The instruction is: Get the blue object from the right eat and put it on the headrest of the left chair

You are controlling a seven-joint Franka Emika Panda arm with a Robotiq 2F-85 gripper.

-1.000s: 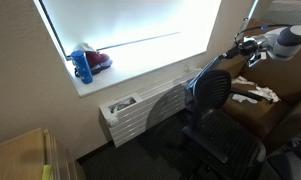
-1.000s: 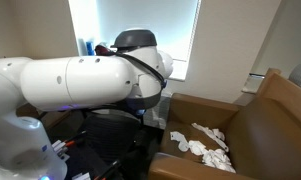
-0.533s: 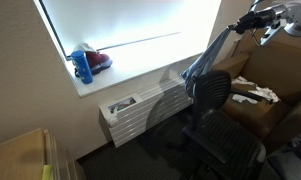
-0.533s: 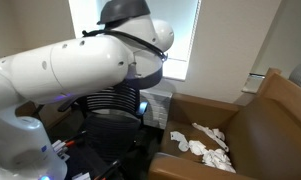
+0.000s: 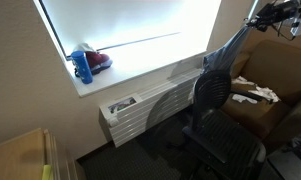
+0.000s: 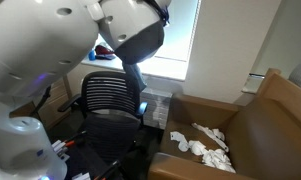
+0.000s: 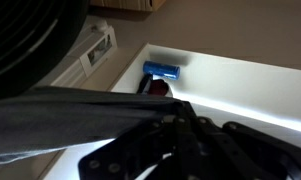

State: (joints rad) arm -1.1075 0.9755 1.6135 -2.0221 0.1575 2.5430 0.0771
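My gripper [image 5: 258,20] is high at the top right in an exterior view, shut on a blue-grey cloth [image 5: 226,50]. The cloth hangs down and to the left from it, its lower end behind the top of the black office chair's backrest. In the wrist view the cloth [image 7: 60,112] stretches as a dark band from the shut gripper [image 7: 183,122] across the frame. The office chair [image 6: 110,98] also shows behind my arm. The brown armchair [image 5: 280,70] stands to the right of it.
White cloths [image 5: 255,93] lie on the brown armchair's seat [image 6: 202,143]. A blue bottle [image 5: 82,66] and a red object [image 5: 98,60] stand on the window sill, also in the wrist view [image 7: 160,71]. A white heater unit [image 5: 140,112] is under the window.
My gripper has risen and moved right with the cloth; the cloth's lower end has lifted from beside the chair's backrest to behind the backrest's top.
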